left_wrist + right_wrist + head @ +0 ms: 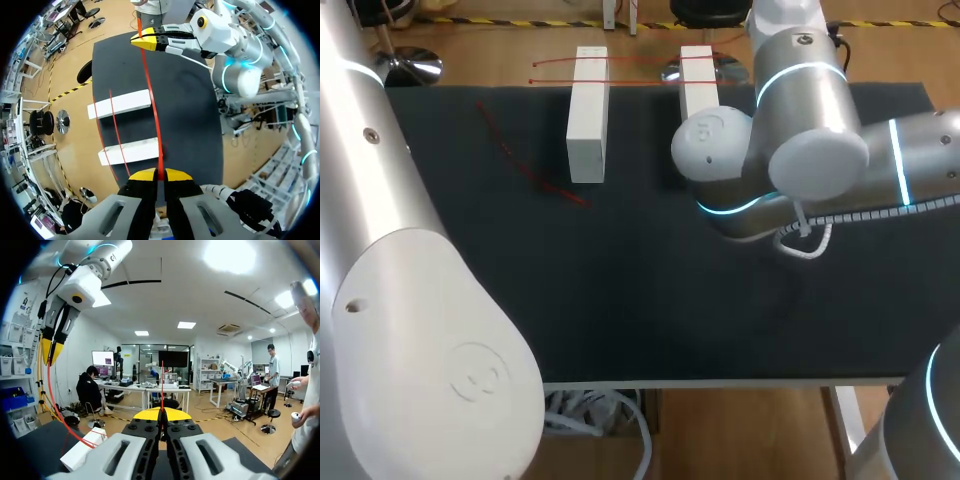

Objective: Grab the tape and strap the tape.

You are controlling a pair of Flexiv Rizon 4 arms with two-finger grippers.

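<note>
Up close, the left gripper [161, 176] has its yellow tips pinched together on the red tape [154, 110] — and the strip stretches straight out to the right gripper [142, 40], whose fingers are clamped on it at the other end. Underneath that span sit a white block [588, 115] and a second block [697, 80], side by side toward the desk's [620, 300] far edge, with red lines crossing both tops. One loose red strand [525, 160] lies on the black surface — toward the far left corner, just beside the first block.
</note>
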